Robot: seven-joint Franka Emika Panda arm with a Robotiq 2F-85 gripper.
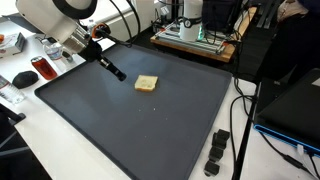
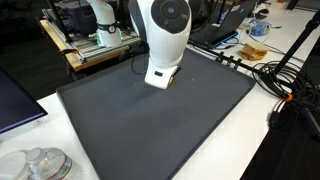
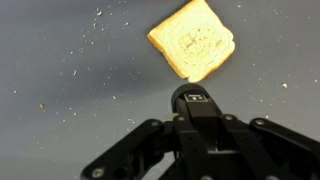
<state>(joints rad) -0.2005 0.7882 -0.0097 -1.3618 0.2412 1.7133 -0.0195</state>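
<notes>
A slice of toasted bread [image 1: 147, 84] lies flat on the dark mat [image 1: 170, 120], in the mat's far half. My gripper [image 1: 101, 58] hangs to its left, shut on a slim black stick-like tool [image 1: 113, 70] that slants down toward the bread and stops short of it. In the wrist view the bread [image 3: 192, 40] fills the top centre. The tool's rounded black end with a small white label [image 3: 190, 100] points at it from between my closed fingers [image 3: 197, 128]. In an exterior view the white arm [image 2: 165, 40] hides the bread.
Left of the mat sit a black mouse [image 1: 22, 78] and a red can [image 1: 42, 68]. Black connectors [image 1: 218, 150] lie off its right edge. Equipment on a board [image 1: 195, 32] stands behind. Cables [image 2: 280, 75], a laptop [image 2: 15, 100] and glass jars [image 2: 40, 165] ring the mat.
</notes>
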